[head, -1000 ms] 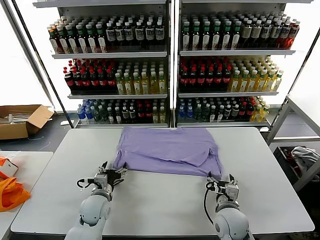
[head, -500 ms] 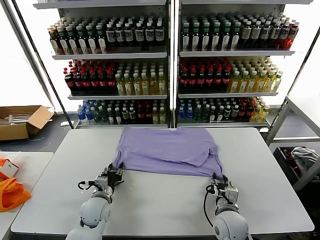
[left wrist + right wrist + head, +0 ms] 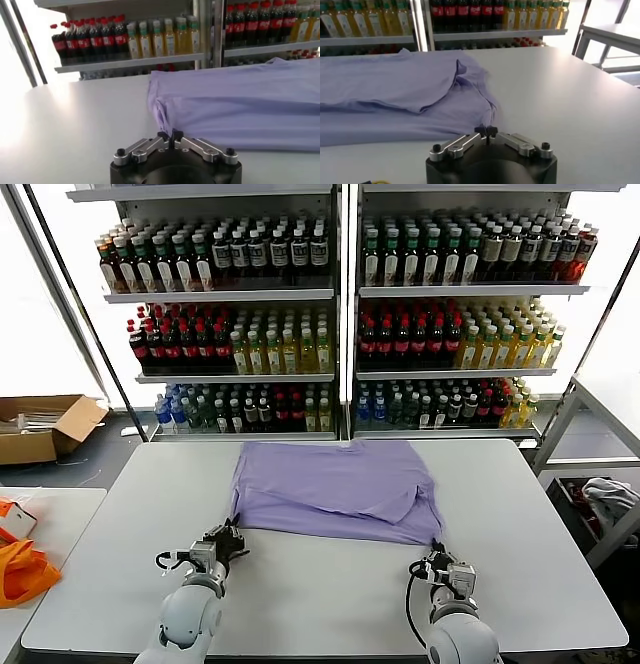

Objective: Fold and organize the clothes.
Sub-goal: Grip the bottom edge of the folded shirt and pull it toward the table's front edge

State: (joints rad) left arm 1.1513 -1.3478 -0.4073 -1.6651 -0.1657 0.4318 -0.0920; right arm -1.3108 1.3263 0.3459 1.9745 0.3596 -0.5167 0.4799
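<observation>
A lavender shirt lies spread on the far half of the grey table, its far edge close to the table's far edge and its hem running left to right across the middle. One sleeve is folded inward over the body on the right side, leaving a diagonal crease.

The left tool sits low on the table at the near left corner of the shirt. In the left wrist view the left tool has its fingers pressed together, and a thin bunch of the shirt runs down into the meeting tips, so it looks pinched on the hem corner.

The right tool rests at the near right corner of the shirt. In the right wrist view the right tool is also fully narrowed, tips touching, with the shirt lying just beyond them; whether any cloth is caught between the tips cannot be told.

Behind the table stand shelves of bottles. An orange cloth lies on a separate surface at the far left, near a cardboard box on the floor.
</observation>
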